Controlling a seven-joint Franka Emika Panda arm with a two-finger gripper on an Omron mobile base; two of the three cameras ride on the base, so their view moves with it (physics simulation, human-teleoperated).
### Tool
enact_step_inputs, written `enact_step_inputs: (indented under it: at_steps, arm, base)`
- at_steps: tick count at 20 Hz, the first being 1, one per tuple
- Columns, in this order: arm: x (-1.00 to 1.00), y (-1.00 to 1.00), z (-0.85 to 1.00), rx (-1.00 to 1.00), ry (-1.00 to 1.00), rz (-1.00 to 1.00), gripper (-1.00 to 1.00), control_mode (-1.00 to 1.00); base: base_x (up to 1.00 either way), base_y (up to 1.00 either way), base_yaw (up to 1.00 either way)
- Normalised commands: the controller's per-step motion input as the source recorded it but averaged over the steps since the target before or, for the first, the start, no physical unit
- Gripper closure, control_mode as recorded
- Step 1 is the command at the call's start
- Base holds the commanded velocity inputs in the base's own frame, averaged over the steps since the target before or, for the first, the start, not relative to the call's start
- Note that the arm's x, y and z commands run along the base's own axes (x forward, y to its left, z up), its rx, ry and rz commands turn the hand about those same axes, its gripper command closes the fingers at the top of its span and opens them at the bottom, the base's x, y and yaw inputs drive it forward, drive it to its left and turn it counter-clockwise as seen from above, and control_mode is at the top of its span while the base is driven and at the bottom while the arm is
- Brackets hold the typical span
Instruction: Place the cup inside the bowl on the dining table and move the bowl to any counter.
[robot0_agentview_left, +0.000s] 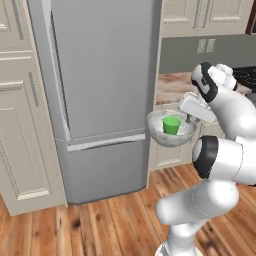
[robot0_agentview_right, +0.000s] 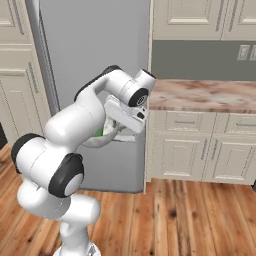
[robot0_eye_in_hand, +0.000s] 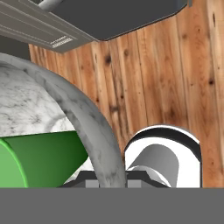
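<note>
Item held: the bowl (robot0_agentview_left: 170, 131), speckled grey-white, carried in the air beside the refrigerator (robot0_agentview_left: 100, 95), over the wooden floor (robot0_agentview_left: 100, 225).
Contents: the cup (robot0_agentview_left: 171, 124), bright green, standing upright inside the bowl.
Gripper (robot0_agentview_left: 189, 118): closed on the bowl's rim at the side away from the refrigerator; in the hand view the rim (robot0_eye_in_hand: 94, 131) passes between the fingertips.
Destination: the counter surface (robot0_agentview_right: 200, 95), just beyond the refrigerator's edge, level with or slightly above the bowl; not yet reached.
Risk, grip: one-sided rim pinch; the bowl could pivot or slip and fall to the floor.
Risk, contents: a tilt or jerk could topple the cup out.
Risk, clearance: bowl near the refrigerator's door and the surface's edge; a low swing could strike either.
</note>
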Motion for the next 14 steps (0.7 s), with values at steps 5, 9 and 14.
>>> enact_step_inputs:
  at_steps: [5,9,14]
  arm:
    - [0.0,0.0,0.0,0.0,0.0,0.0,1.0,1.0]
    - [0.0,0.0,0.0,0.0,0.0,0.0,1.0,1.0]
    - [0.0,0.0,0.0,0.0,0.0,0.0,1.0,1.0]
  base:
    - [0.4,-0.33,0.02]
    - [0.38,-0.38,0.02]
    - [0.33,-0.43,0.02]
